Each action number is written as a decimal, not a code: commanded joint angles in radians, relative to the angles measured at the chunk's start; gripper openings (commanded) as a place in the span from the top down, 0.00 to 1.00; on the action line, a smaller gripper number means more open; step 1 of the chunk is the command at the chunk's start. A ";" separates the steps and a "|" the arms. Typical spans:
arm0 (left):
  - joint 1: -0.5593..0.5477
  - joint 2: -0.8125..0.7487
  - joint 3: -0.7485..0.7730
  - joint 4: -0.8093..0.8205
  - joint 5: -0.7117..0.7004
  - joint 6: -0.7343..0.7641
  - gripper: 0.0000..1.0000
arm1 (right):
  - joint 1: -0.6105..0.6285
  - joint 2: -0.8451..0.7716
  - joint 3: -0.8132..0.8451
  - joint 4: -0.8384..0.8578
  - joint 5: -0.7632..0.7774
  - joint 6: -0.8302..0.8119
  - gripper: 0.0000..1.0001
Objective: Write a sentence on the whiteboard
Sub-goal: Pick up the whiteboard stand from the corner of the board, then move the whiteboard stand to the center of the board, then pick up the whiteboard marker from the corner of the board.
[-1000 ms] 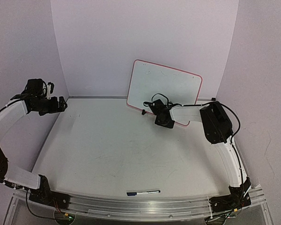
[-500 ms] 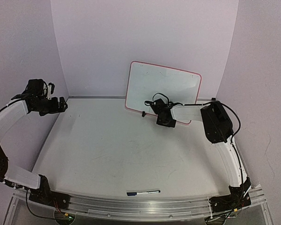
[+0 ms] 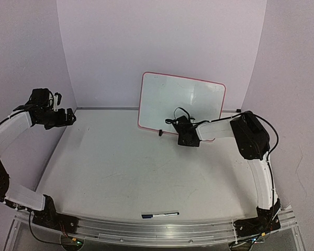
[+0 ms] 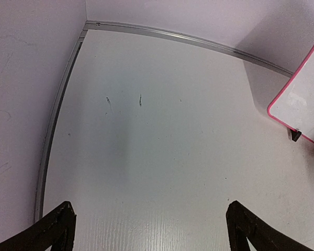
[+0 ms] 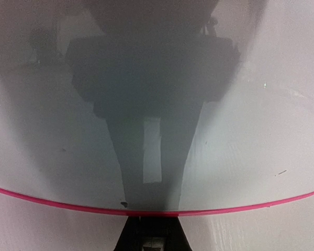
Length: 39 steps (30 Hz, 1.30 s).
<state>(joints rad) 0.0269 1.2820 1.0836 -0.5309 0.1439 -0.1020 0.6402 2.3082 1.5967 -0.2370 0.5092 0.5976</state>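
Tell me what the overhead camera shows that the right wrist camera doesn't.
Overhead only: the left arm, the right arm, the whole whiteboard standing, a pen at the table's near edge. Right wrist only: a close-up of the board's glossy face with a dark reflection of the jaws. Both: the board's pink rim, no legible writing.

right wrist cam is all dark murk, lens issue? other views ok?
Right wrist: whiteboard fills the frame, its gloss mirroring the right pincer as a dark, soft blob; pink rim bows from lens distortion. Left wrist: even light, back rail curves too. Top external: sharp, diffuse light, no strong glare.
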 commanded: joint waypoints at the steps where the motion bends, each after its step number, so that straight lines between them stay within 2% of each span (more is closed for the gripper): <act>1: 0.001 0.005 -0.002 0.030 0.019 0.009 0.01 | 0.065 -0.094 -0.106 0.007 -0.066 -0.024 1.00; 12: 0.000 0.011 -0.007 0.036 0.037 0.007 0.01 | 0.200 -0.217 -0.318 0.100 -0.122 -0.077 1.00; 21: -0.009 -0.009 -0.027 0.054 0.104 0.029 0.02 | 0.220 -0.255 -0.398 0.150 -0.191 -0.109 0.99; 24: -0.059 -0.037 -0.038 0.057 0.094 0.026 0.02 | 0.220 -0.289 -0.408 0.167 -0.229 -0.130 0.85; 26: -0.117 -0.065 -0.041 0.053 0.063 -0.002 0.03 | 0.221 -0.330 -0.421 0.170 -0.254 -0.144 0.70; 30: -0.232 -0.180 -0.113 0.084 -0.088 -0.149 0.05 | 0.224 -0.445 -0.488 0.170 -0.294 -0.148 0.45; 32: -0.266 -0.236 -0.168 0.093 -0.116 -0.231 0.05 | 0.226 -0.509 -0.535 0.170 -0.313 -0.139 0.37; 35: -0.301 -0.313 -0.262 0.132 -0.037 -0.327 0.01 | 0.226 -0.614 -0.612 0.166 -0.337 -0.112 0.29; 39: -0.365 -0.385 -0.415 0.267 0.149 -0.410 0.03 | 0.225 -0.737 -0.686 0.145 -0.317 -0.080 0.19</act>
<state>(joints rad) -0.2805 0.9424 0.7900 -0.4115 0.1392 -0.3782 0.8665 1.6802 0.9716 -0.0718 0.1947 0.4843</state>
